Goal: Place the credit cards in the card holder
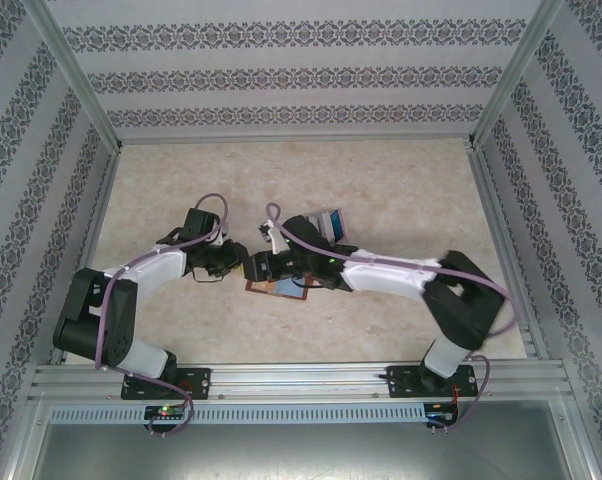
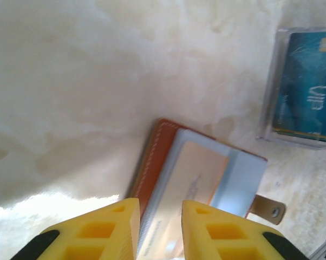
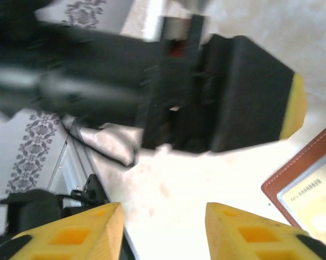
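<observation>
The card holder (image 2: pixel 156 154) lies open on the table, reddish-brown outside with pale grey pockets and a clasp tab (image 2: pixel 269 209). A pale peach card (image 2: pixel 198 179) lies on its inner pocket. My left gripper (image 2: pixel 160 203) hangs just over the holder's near end, its yellow fingers a little apart, with the pocket's edge showing through the gap. More credit cards, a blue one (image 2: pixel 306 86) on top, lie in a clear tray. My right gripper (image 3: pixel 163 208) is open over the back edge of the card holder's left end, facing the left gripper. From above, both grippers meet at the card holder (image 1: pixel 281 289).
The clear tray with the cards (image 1: pixel 331 222) sits behind the holder, just beyond the right arm's wrist. Metal rails (image 1: pixel 281 375) line the near edge and patterned walls close in the sides and back. The left arm's black body (image 3: pixel 206 97) hangs close in front of my right gripper.
</observation>
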{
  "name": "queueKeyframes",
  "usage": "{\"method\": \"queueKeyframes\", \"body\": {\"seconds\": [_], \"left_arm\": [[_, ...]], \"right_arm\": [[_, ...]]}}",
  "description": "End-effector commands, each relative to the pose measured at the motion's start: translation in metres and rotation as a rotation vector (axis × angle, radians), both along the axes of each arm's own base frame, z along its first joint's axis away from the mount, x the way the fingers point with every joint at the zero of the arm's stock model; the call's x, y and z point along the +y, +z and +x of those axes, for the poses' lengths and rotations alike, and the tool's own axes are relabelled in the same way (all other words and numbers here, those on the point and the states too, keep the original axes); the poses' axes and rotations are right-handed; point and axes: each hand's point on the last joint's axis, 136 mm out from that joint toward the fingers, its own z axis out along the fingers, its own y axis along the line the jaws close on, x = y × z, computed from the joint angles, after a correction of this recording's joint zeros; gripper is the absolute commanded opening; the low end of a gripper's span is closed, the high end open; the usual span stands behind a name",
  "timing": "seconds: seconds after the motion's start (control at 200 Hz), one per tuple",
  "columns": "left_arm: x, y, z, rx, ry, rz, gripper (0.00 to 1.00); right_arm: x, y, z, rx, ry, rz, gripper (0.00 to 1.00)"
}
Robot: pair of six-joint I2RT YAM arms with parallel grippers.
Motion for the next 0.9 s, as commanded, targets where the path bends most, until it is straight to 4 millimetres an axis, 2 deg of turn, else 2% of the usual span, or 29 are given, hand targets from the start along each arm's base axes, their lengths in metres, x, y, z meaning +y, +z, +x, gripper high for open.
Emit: {"method": "queueKeyframes", "body": {"seconds": [0.0,0.1,0.175,0.305,0.5,0.625,0.894], "left_arm": [[-0.015,0.006,0.002,-0.033,-0.071,-0.001,0.28],[-0.021,0.000,-0.003,-0.034,-0.106,0.053,0.29],[-0.021,-0.007,-0.009,-0.018,-0.128,0.094,0.30],[-0.008,-0.020,-0.012,-0.005,-0.105,0.165,0.34],[-0.011,-0.032,-0.016,0.026,-0.119,0.152,0.35],[-0.011,-0.034,-0.019,0.033,-0.122,0.148,0.36],[-0.013,-0.046,-0.025,0.060,-0.131,0.132,0.34]], "right_arm": [[-0.059,-0.018,0.015,-0.057,-0.155,-0.186,0.51],[-0.095,-0.043,0.013,-0.028,-0.245,-0.332,0.52],[-0.104,-0.062,0.006,0.046,-0.294,-0.355,0.51],[-0.109,-0.087,0.000,0.125,-0.349,-0.410,0.51],[-0.097,-0.102,0.006,0.166,-0.354,-0.408,0.50],[-0.092,-0.112,0.010,0.181,-0.348,-0.421,0.49],[-0.078,-0.120,0.015,0.199,-0.324,-0.415,0.43]]}}
